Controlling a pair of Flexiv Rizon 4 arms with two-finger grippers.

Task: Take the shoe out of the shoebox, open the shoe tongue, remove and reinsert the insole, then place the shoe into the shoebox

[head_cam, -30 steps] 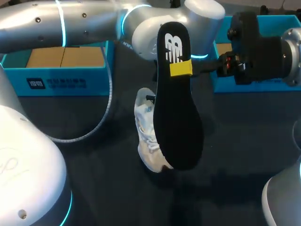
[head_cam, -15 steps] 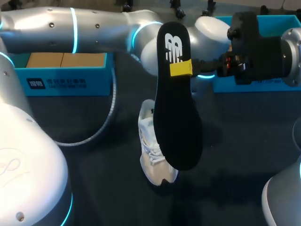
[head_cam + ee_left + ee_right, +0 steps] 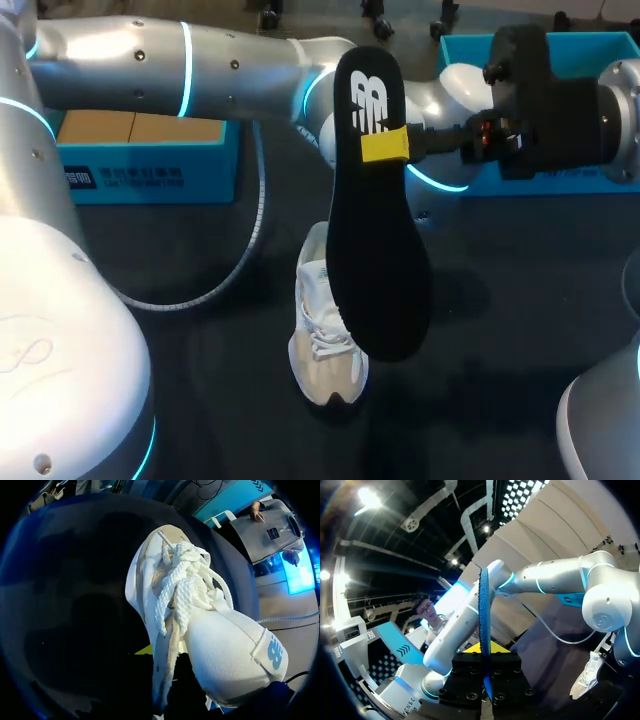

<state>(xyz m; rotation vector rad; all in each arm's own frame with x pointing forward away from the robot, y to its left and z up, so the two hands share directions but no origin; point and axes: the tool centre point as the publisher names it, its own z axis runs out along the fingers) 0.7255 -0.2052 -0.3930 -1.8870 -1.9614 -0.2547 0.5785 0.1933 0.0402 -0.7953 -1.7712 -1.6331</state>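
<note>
My right gripper [image 3: 385,145] is shut on a black insole [image 3: 375,270], held up flat toward the head camera with its long end hanging down. In the right wrist view the insole [image 3: 484,615] stands edge-on between the right gripper's [image 3: 485,652] fingers. Under and partly behind it lies the white shoe [image 3: 325,345], toe toward the table's near edge. My left arm reaches past the middle; its gripper is hidden behind the insole in the head view. In the left wrist view the left gripper [image 3: 159,660] is shut on the collar of the shoe [image 3: 200,630], laces and tongue close ahead.
A blue shoebox part with cardboard inside [image 3: 150,165] stands at the back left. Another blue box [image 3: 520,180] sits at the back right, behind my right wrist. A grey cable [image 3: 240,260] loops from the left arm over the dark table.
My left arm has swung further right and the shoe has slid with it toward the near edge, toe turning forward. The right gripper and insole have stayed put.
</note>
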